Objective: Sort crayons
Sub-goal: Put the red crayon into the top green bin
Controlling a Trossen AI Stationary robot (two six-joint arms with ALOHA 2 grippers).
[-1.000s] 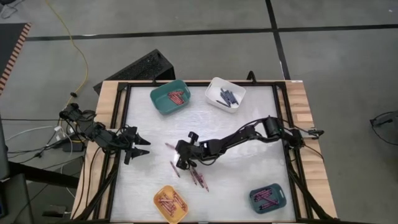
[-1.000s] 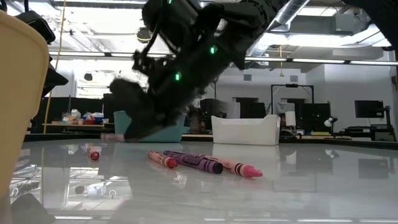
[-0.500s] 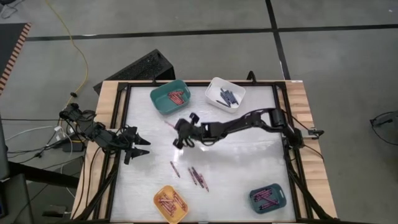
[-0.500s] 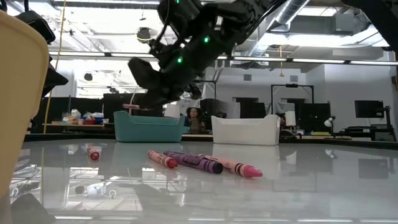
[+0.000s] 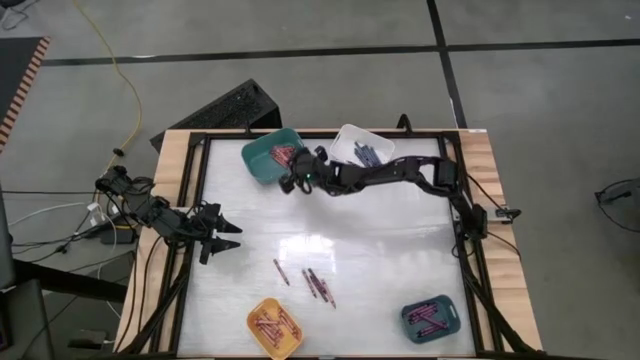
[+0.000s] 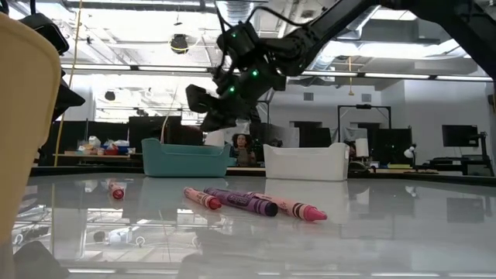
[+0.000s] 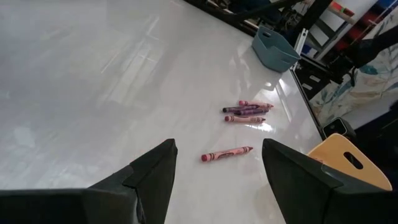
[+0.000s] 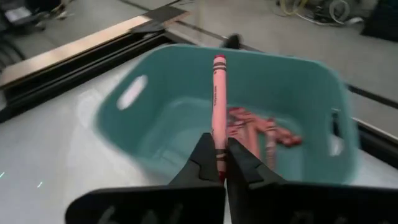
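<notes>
Right gripper (image 8: 216,163) is up over the near edge of the teal bin (image 5: 262,160) at the back left of the table (image 5: 400,250), with a pink crayon (image 8: 217,106) pinched between its fingers. The jaws are clenched on it and the crayon sticks straight out ahead, its tip over the inside of the bin. From the wrist camera you can see a little heap of reddish crayons (image 8: 264,132) already lying in the bottom of that bin.

Left gripper (image 5: 228,236) is parked at the left edge of the table, jaws spread wide with nothing between them, pointing across the table.

On the table itself, toward the front and a bit left of centre, there's a lone red crayon (image 5: 281,271), and just beside it a tight cluster of four (image 5: 319,285): a red, two purple and a pink, going by the left wrist and low cameras.

Rest of the bins: white bin (image 5: 345,139) at the back next to the teal one, holding dark blue-purple crayons (image 5: 365,155). Yellow bin (image 5: 258,313) sits at the front edge with reddish ones inside. A darker teal tray (image 5: 410,310) is at the front right corner with pink-magenta crayons in it.
</notes>
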